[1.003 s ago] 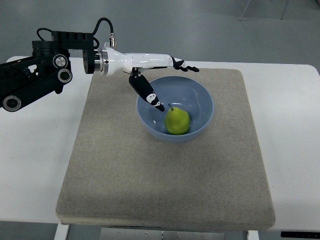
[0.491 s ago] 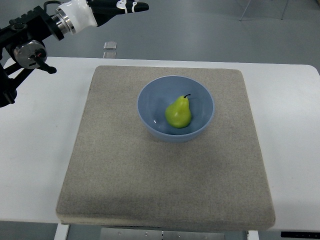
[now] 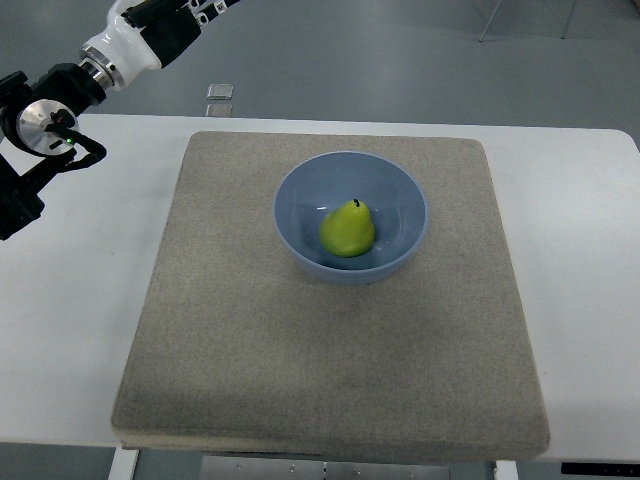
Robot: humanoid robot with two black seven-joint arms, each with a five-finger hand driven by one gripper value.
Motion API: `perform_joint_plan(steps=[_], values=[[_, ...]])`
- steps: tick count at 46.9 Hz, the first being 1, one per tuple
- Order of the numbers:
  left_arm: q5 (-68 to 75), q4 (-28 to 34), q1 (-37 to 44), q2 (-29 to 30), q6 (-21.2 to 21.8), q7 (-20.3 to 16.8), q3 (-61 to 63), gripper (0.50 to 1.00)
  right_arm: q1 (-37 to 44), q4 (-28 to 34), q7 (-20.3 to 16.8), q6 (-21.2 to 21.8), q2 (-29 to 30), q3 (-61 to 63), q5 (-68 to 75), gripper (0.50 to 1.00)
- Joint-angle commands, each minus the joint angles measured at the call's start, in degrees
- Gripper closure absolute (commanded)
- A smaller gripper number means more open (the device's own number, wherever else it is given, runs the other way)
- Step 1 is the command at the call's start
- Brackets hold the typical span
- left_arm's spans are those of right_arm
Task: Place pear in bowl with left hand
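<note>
Green and glossy, the pear [image 3: 348, 229] sits inside the bowl [image 3: 300, 190], a little toward the bowl's near side, its dark stem pointing up and away from me. It touches nothing but the bowl's pale blue floor. The bowl itself rests on the grey felt mat [image 3: 250, 350], somewhat beyond the mat's middle, and the mat lies on the white table [image 3: 70, 330].

My left arm [image 3: 115, 45] is far off from the bowl, up toward the far left corner of the view, well past the mat's far left corner. Only the white forearm and the black joints behind it show clearly; my left hand [image 3: 205, 8] is cut off by the top edge, so I cannot tell whether its fingers are spread or curled. What I can say is that it holds no pear, since the pear lies in the bowl. My right arm is not in view at all.

As I judge it, the placing step is done and what is in hand is the retreat. The next move calls for very little: bring the arm to a resting pose clear of the bowl, keeping it high and away from the rim so nothing nudges the bowl or tips the pear out.

Two small pale squares [image 3: 221, 91] lie on the floor beyond the table, beyond the bowl and to its left.
</note>
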Motion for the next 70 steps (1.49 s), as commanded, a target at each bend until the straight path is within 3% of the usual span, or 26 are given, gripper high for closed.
perform_joint_plan(steps=[1,10,70], values=[[-5.04,3.28,0.24,-0.72,0.09,3.15,-0.58,0.506,0.01,0.00,0.00,0.00,0.00,0.09,0.09,0.576],[-13.67,6.54,0.50,-2.74,-0.08,9.13,-3.13,0.506,0.01,0.00,0.00,0.00,0.00,0.09,0.00,0.576],[-12.70,7.24,6.57,-2.92,-0.35,9.84,-3.75,0.506,-0.43,0.35,-0.18,0.00,0.00,0.09,0.18,0.574]])
